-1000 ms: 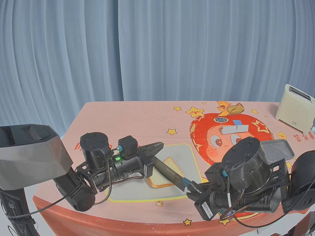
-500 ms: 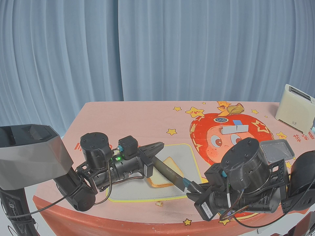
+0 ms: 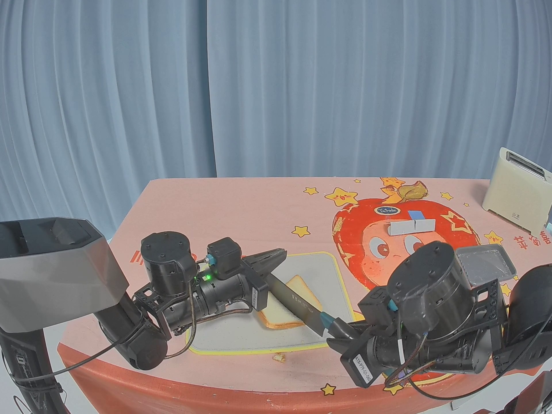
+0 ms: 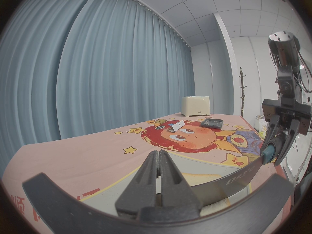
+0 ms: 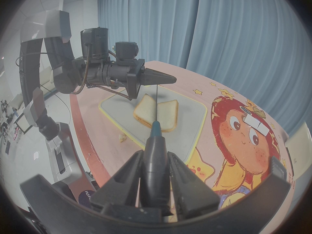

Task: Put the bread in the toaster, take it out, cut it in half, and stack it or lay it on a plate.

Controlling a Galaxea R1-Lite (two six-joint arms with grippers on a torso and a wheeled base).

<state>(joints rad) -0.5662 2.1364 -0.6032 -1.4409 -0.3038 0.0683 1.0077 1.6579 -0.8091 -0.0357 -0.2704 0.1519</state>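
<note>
Bread [image 3: 280, 317], a single slice, lies flat on the one grey cutting board [image 3: 230, 329] near the front edge of the pink table [image 3: 230, 208]. One knife [image 3: 293, 305] lies across the middle of the slice, with bread showing on both sides of the blade. Whether the slice is cut through cannot be told. The right gripper [image 3: 339, 333] has its jaws clamped on the knife's dark handle, at the board's near right corner. The left gripper [image 3: 276, 257] sits at the far tip of the blade with its jaws pressed together. They do not pinch the blade. One crumb [image 3: 279, 357] lies on the table just in front of the board. One cream toaster [image 3: 520, 191] stands at the table's far right, well apart from the board. One dark grey tray [image 3: 489, 263] sits between the toaster and the right arm. Two small paper strips [image 3: 411, 225] lie side by side on the printed cartoon face.
</note>
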